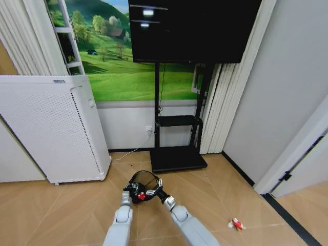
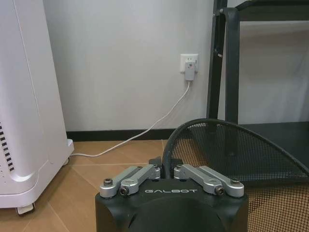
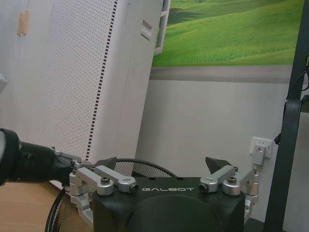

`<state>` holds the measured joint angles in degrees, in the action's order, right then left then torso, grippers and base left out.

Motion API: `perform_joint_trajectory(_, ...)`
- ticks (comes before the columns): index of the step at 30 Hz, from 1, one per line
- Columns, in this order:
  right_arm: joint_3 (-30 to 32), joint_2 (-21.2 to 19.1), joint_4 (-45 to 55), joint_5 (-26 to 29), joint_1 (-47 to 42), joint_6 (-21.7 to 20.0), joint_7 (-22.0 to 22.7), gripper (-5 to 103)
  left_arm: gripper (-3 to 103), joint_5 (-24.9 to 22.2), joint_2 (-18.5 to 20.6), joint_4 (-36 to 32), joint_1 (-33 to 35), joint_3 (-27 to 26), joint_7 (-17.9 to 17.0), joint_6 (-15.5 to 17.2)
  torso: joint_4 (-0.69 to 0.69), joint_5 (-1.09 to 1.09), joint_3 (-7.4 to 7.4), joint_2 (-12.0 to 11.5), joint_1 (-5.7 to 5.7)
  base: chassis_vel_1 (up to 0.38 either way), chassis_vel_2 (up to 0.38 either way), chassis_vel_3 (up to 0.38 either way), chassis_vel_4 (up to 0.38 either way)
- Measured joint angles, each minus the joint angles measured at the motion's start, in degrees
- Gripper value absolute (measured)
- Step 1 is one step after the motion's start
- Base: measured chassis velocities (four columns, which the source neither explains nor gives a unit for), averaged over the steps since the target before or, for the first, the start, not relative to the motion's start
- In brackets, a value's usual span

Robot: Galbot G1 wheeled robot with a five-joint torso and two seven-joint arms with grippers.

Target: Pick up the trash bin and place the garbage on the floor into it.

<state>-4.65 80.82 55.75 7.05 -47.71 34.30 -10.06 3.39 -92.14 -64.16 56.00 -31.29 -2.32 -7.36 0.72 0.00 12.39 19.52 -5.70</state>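
Gripping the bin [image 1: 145, 180] rim at lower centre keeps it carried, left pincer [image 2: 165, 170] clamped narrow, while the right pincer [image 3: 166, 164] hovers wide above; one wrapper [image 1: 236, 223] lies lower right on the floor [image 1: 246, 205].

**Both arms at the bin, one wrapper on the parquet**

The left end effector [image 1: 134, 190] and right end effector [image 1: 155, 193] meet at the black mesh trash bin [image 1: 145, 180], with red litter [image 1: 141, 196] between them. A red-and-white wrapper [image 1: 236, 223] lies well apart on the floor [image 1: 215, 197].
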Motion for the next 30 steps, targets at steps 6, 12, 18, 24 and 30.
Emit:
perform_joint_trajectory(6,0.39,-0.20,-0.03,1.02,-1.43,-1.33,0.26,100,6,-0.19,0.00,-0.42,0.32,0.03,-0.03,0.06,0.01,0.00,0.00,0.00,0.00,0.000,0.000,0.000,0.000)
perform_joint_trajectory(12,0.39,0.15,0.01,1.08,-1.78,-1.39,0.35,100,6,-0.16,0.00,-1.04,1.18,-0.06,-0.05,0.04,-0.01,0.00,0.00,0.00,0.00,-0.007,-0.006,0.009,0.009)
perform_joint_trajectory(18,0.44,0.20,0.15,1.11,-1.73,-1.40,0.76,100,6,0.37,0.01,-1.79,2.72,-0.82,-0.09,0.12,0.01,0.00,0.00,0.00,0.00,-0.119,-0.115,0.108,0.099)
perform_joint_trajectory(24,0.53,-0.05,-0.12,1.34,-1.17,-1.45,0.88,100,6,0.83,0.00,-2.40,4.07,-1.48,-0.13,-0.03,0.00,0.01,0.00,0.00,0.00,-0.209,-0.218,0.209,0.189)
perform_joint_trajectory(30,0.57,-0.46,-0.39,1.25,-1.27,-2.40,1.37,100,6,0.68,0.00,-3.03,4.24,-1.38,-0.19,-0.08,0.04,-0.01,0.00,0.00,-0.01,-0.278,-0.256,0.264,0.263)
